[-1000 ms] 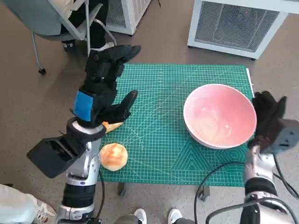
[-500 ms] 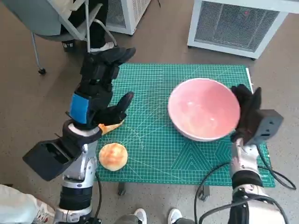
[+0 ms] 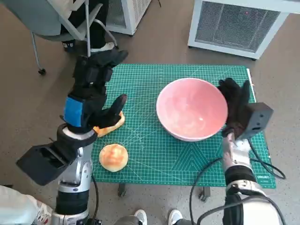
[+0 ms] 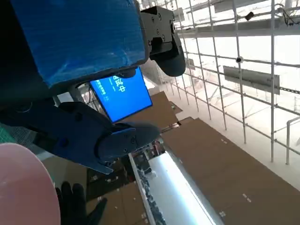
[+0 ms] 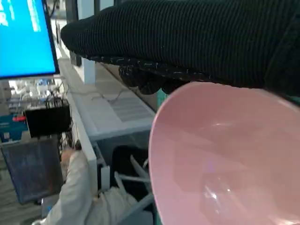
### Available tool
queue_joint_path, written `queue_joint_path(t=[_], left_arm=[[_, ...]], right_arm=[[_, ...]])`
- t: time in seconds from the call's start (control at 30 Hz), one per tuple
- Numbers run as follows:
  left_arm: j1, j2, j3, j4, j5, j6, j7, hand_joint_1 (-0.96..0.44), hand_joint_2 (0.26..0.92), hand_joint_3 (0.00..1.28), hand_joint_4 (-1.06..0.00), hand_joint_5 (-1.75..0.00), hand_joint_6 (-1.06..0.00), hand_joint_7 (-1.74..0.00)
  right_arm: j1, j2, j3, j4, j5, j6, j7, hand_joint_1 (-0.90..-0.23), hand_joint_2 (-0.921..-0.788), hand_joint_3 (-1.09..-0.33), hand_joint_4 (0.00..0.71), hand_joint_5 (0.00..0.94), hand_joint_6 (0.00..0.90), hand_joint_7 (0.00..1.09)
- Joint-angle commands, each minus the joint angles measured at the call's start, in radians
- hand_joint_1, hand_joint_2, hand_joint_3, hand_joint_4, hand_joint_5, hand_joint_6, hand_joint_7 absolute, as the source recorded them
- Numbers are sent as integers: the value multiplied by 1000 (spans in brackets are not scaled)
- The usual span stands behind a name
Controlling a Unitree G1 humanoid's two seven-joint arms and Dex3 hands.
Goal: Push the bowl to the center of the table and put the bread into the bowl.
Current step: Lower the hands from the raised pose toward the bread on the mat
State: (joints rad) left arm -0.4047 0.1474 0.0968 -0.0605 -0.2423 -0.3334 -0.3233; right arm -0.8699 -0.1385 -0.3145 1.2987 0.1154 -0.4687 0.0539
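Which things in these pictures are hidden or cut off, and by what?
- Orange bread piece, head view: mostly hidden under the left hand.
- Contact between right hand and pink bowl, head view: hidden by the bowl's rim.
- Bowl, left wrist view: cut off by the picture's edge.
- Round bun: absent from both wrist views.

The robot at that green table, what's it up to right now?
It is working on a pink bowl on the green mat. The gloved right hand presses against the bowl's right side, pushing it toward the middle of the table. The left hand hovers open above the mat's left edge, holding nothing, over an orange piece of bread. A round bread roll lies near the front left corner, not yet in the bowl.
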Motion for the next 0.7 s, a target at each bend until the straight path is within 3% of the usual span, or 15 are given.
queue_joint_path(t=[0.03,0.23,0.43,0.6,0.7], left_arm=[[24,9,15,-29,-10,10,11,-366,768,605,1,-783,1,-1001],[42,19,30,-44,-2,18,22,-359,775,593,1,-779,1,-995],[58,50,51,-61,39,42,48,-324,781,576,1,-735,1,-937],[84,126,71,-97,146,115,85,-318,785,557,1,-711,1,-882],[100,170,78,-128,208,182,99,-315,818,481,-37,-631,1,-823]], right_arm=[[-17,24,4,21,-7,40,-1,-491,-921,-822,308,10,94,501],[-41,32,11,23,-15,59,-12,-492,-921,-820,313,11,90,505],[-74,16,11,12,-11,59,-11,-487,-921,-823,315,11,89,509],[-105,4,18,-24,-13,1,-9,-476,-921,-829,312,8,84,512],[-113,-6,30,-47,-21,-57,-6,-467,-921,-838,303,4,62,531]])
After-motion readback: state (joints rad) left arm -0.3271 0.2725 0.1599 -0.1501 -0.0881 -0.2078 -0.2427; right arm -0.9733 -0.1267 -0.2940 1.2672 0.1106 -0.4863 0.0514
